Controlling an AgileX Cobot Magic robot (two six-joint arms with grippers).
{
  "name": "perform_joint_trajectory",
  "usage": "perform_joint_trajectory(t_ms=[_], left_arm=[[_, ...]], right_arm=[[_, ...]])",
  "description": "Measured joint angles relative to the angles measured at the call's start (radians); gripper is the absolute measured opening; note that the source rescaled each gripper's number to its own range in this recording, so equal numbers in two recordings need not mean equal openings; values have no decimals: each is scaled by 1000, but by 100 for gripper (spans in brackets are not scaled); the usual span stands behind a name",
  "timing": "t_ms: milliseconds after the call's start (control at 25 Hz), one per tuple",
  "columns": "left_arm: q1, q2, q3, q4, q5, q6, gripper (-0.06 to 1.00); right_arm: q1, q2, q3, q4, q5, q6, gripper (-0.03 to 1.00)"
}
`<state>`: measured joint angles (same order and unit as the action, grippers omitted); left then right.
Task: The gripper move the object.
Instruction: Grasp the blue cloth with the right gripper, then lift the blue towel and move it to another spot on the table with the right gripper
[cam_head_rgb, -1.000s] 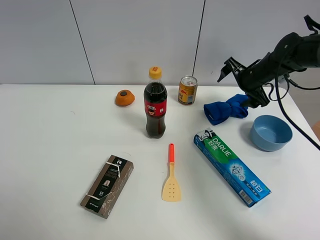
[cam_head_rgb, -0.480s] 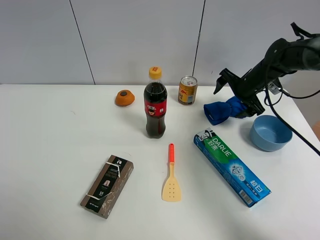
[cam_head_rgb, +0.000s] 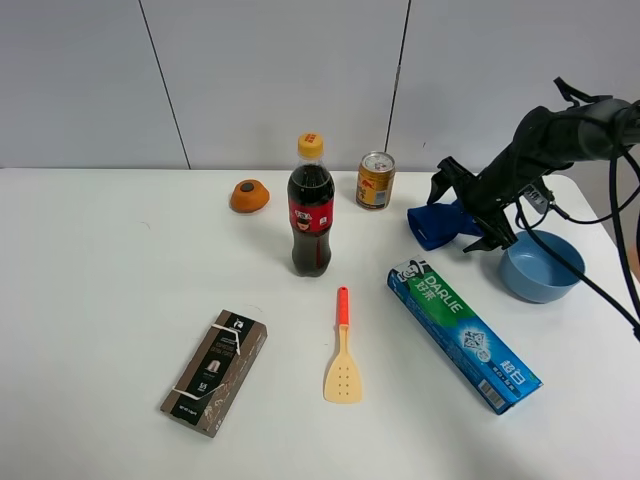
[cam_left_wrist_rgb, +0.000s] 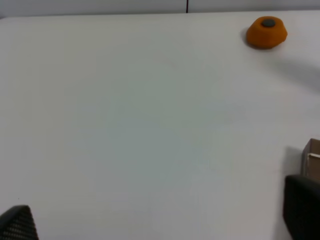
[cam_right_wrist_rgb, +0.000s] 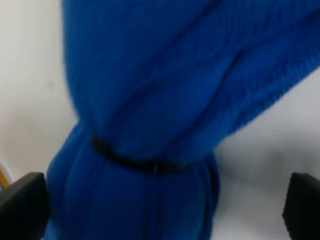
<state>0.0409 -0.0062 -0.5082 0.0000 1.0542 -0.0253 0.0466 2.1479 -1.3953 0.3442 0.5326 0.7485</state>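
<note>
The royal-blue fleece bundle (cam_head_rgb: 432, 223) lies on the white table right of the can, cinched by a dark band. My right gripper (cam_head_rgb: 462, 212) is low over its right part, jaws open, one finger on each side. In the right wrist view the bundle (cam_right_wrist_rgb: 150, 100) fills the frame between the two black fingertips (cam_right_wrist_rgb: 22, 205), which stand apart and do not press it. My left gripper (cam_left_wrist_rgb: 160, 220) is open and empty above bare table; it is out of the exterior view.
A light-blue bowl (cam_head_rgb: 541, 265) sits just right of the gripper. The toothpaste box (cam_head_rgb: 463, 333) lies in front. A yellow can (cam_head_rgb: 376, 180), cola bottle (cam_head_rgb: 311, 208), orange lump (cam_head_rgb: 249, 195), spatula (cam_head_rgb: 342, 350) and brown box (cam_head_rgb: 215, 371) are further left.
My right arm has come down and leftward from above the bowl side; the open gripper now straddles the blue bundle. The bundle has barely shifted.
</note>
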Motion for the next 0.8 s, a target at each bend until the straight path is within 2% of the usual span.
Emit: perform_joint_trajectory(t_ms=[160, 240, 360, 480, 520, 560, 800], left_arm=[[0, 0, 0, 0, 0, 0, 100], [0, 0, 0, 0, 0, 0, 100], [0, 0, 0, 0, 0, 0, 100], [0, 0, 0, 0, 0, 0, 100], [0, 0, 0, 0, 0, 0, 100], [0, 0, 0, 0, 0, 0, 100], [0, 0, 0, 0, 0, 0, 100]], right_arm=[[-4, 23, -8, 98, -44, 12, 90], [-4, 33, -11, 147, -81, -4, 83], [-4, 43, -11, 200, -114, -36, 57], [-4, 55, -9, 232, -124, -48, 16], [-4, 55, -9, 232, -124, -48, 16], [-5, 55, -9, 243, -113, -52, 0], [-5, 55, -9, 298, -88, -125, 0]])
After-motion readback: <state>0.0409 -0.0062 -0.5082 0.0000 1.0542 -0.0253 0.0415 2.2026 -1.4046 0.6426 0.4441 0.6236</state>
